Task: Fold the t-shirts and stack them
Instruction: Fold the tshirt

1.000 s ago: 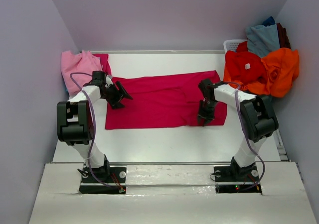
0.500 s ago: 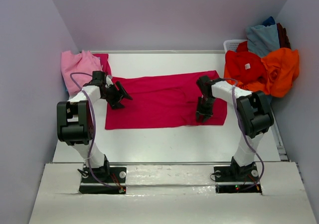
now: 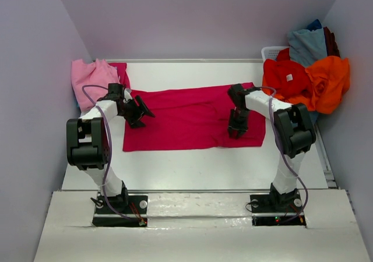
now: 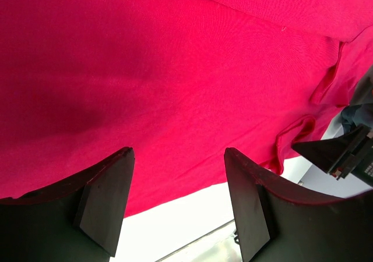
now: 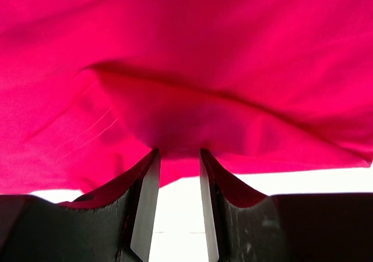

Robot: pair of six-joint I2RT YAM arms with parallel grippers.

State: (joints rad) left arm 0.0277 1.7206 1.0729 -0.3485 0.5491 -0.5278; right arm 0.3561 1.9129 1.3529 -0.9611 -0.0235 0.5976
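Right gripper (image 5: 178, 152) is keeping its jaws narrow and is sitting over the crimson t-shirt (image 5: 192, 52) close to its lower hem, with the white table (image 5: 291, 180) showing just under the tips. The jaws are slightly parted, with no cloth held between them. In the overhead view this gripper (image 3: 236, 131) is sitting right of centre, on the right part of the garment (image 3: 186, 119), which is lying spread across the middle of the frame. Left gripper (image 4: 178, 154) is hanging over the shirt's left end with its jaws wide apart and nothing between them. A pull from the right side alone is therefore likely to be dragging the shirt askew rather than folding it square. The red and orange heap (image 3: 303, 81) at upper right is lying just beside the shirt's right edge and could be getting caught. The pink t-shirt (image 3: 93, 78) at upper left is crowding the far corner.
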